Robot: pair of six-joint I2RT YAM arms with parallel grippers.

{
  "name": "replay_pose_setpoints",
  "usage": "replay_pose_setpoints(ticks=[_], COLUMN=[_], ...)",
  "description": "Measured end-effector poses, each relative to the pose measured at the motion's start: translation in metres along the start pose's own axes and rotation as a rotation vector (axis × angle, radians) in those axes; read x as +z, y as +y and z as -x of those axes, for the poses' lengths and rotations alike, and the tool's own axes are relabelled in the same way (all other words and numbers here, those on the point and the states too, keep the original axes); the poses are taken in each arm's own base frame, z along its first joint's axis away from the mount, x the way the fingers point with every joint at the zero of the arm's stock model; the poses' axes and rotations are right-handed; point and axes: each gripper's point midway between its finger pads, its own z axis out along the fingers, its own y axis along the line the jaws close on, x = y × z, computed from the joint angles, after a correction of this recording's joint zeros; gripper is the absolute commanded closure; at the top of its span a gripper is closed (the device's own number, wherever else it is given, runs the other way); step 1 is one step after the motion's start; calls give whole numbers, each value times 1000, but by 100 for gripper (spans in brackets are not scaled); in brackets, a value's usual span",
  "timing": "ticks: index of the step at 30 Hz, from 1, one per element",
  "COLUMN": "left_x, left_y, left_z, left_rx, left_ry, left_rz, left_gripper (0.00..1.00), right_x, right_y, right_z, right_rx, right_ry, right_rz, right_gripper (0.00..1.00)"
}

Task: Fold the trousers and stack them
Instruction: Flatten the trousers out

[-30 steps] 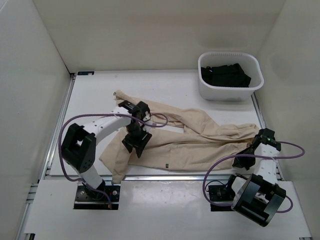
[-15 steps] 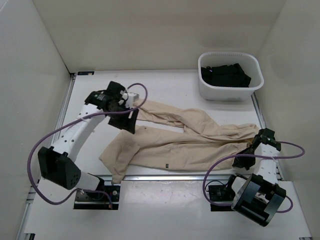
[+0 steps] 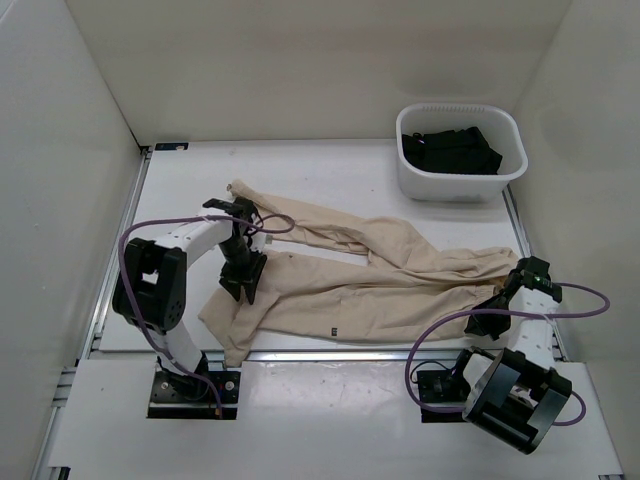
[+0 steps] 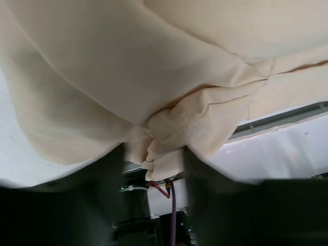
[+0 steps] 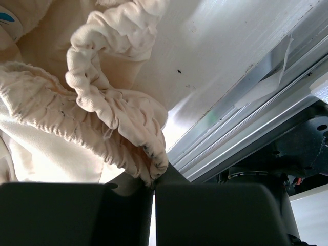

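Soft beige trousers, rumpled, gathered elastic waistband

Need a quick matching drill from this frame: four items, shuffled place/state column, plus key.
1. trousers
2. black garment
3. white tub
4. right gripper

A. inside the tub
B. shut on the gathered waistband
C. spread out across the table
D. at the table's far right corner

Pairs: 1-C, 2-A, 3-D, 4-B
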Motion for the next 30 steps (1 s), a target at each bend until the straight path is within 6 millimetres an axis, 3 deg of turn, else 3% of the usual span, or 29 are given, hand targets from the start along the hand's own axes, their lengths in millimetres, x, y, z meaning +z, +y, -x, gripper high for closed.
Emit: replay_pose_setpoints(ticks=[4, 6, 12, 15, 17, 19, 23, 26, 30], left_x=[8, 8, 4, -9, -26, -48, -81, -79, -57], left_y=[1, -3, -16, -1, 30, 84, 185, 228, 265], left_z=[-13, -17, -27, -17, 3, 22, 23, 20, 38], left_rx=[-16, -21, -47, -123, -217, -349, -589, -667, -677], left_ry=[45, 60, 108, 69, -20, -149, -290, -267, -202], left_rz=[-10, -33, -124, -141, -118, -55, 98, 180, 260], left_gripper=[78, 86, 86, 86, 86, 86, 86, 86, 86], right_x=[0, 0, 0, -3, -9, -17, -27, -28, -24], right_y=[0, 0, 0, -1, -1, 3, 6, 6, 10], right_z=[0, 0, 0, 2, 8, 18, 34, 37, 38], right_rx=[0, 0, 0, -3, -13, -27, -58, -83, -116], right_ry=[0, 0, 0, -7, -24, -49, -88, -73, -22], right_rz=[0, 0, -1, -10, -20, -24, -38, -54, -54], right_gripper=[100, 100, 100, 100, 100, 100, 100, 100, 100])
